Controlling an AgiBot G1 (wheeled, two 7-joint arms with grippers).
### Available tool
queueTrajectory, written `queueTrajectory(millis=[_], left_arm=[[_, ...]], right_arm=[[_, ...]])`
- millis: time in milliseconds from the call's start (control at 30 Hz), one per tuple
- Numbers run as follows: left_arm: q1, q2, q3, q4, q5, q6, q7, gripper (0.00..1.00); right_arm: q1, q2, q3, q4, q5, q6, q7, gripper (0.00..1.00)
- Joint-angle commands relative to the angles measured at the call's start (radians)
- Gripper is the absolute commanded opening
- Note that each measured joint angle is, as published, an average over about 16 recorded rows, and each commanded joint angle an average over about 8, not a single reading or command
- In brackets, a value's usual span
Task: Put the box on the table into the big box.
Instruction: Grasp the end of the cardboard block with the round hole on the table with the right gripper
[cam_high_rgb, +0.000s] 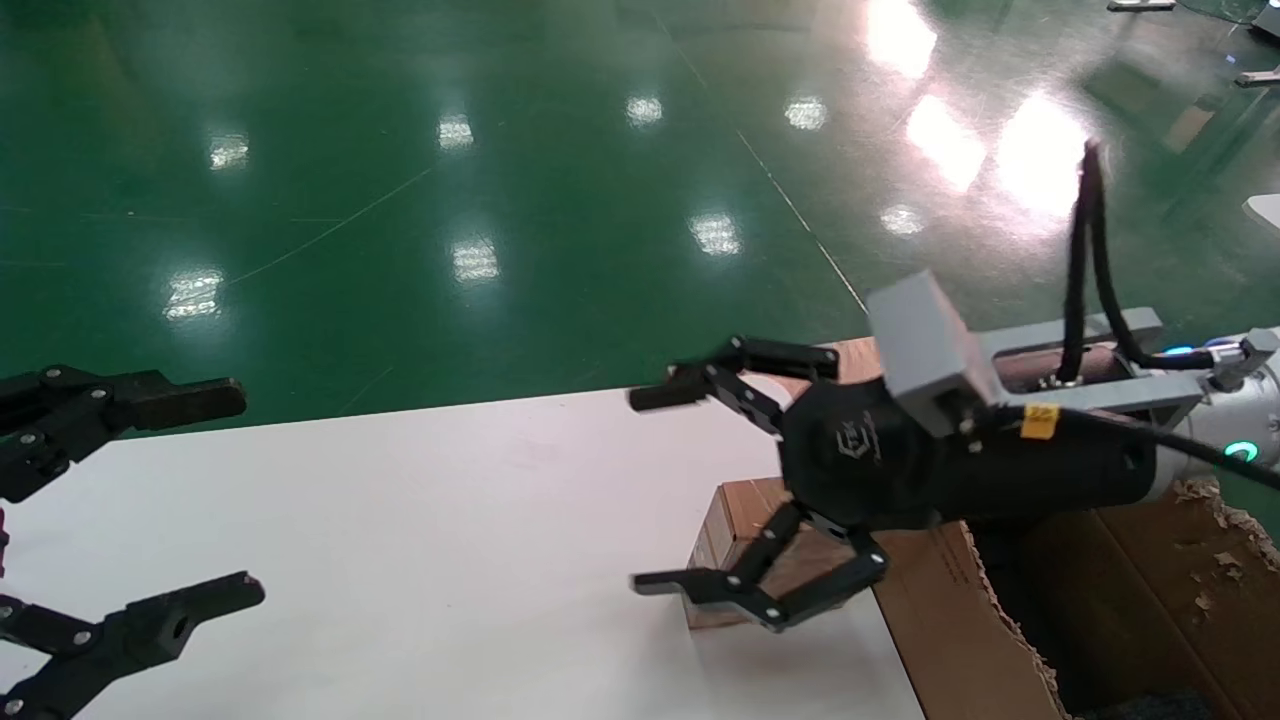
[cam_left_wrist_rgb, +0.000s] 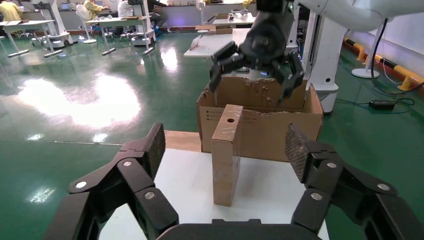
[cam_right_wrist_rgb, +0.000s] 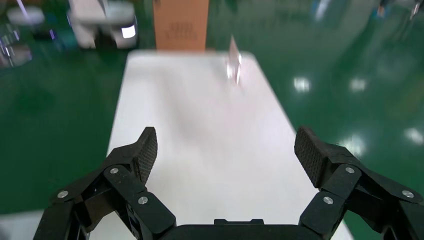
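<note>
Red-brn box (cam_left_wrist_rgb: 226, 152), brn carton (cam_left_wrist_rgb: 260, 130), white table (cam_high_rgb: 420, 540), blk pincers.

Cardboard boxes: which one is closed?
The small box, standing upright on the white table, taped shut with a round hole near its top. The big box behind it is open, flap edges torn.

glossy green floor (cam_high_rgb: 400, 200), distant worktables (cam_left_wrist_rgb: 117, 21)

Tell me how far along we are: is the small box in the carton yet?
Not yet. The box stands upright on the table, beside the big box, ungripped. The right gripper hangs open above it, holding nothing; the left gripper waits open at the table's other end. Grasping, lifting and placing all remain.
</note>
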Motion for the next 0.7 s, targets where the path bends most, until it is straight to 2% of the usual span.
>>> queueTrajectory(millis=[33,333,700], left_arm=[[0.000,0.000,0.000,0.000,0.000,0.000,0.000,0.00],[0.000,0.000,0.000,0.000,0.000,0.000,0.000,0.00],[0.000,0.000,0.000,0.000,0.000,0.000,0.000,0.00]], right_arm=[[0.025,0.021,-0.027,-0.005,-0.030,-0.008,0.002,1.00],[0.128,0.045,-0.145,-0.118,-0.090,-0.011,-0.038,1.00],[0.136,0.042,-0.163,-0.110,-0.102,0.001,-0.046,1.00]])
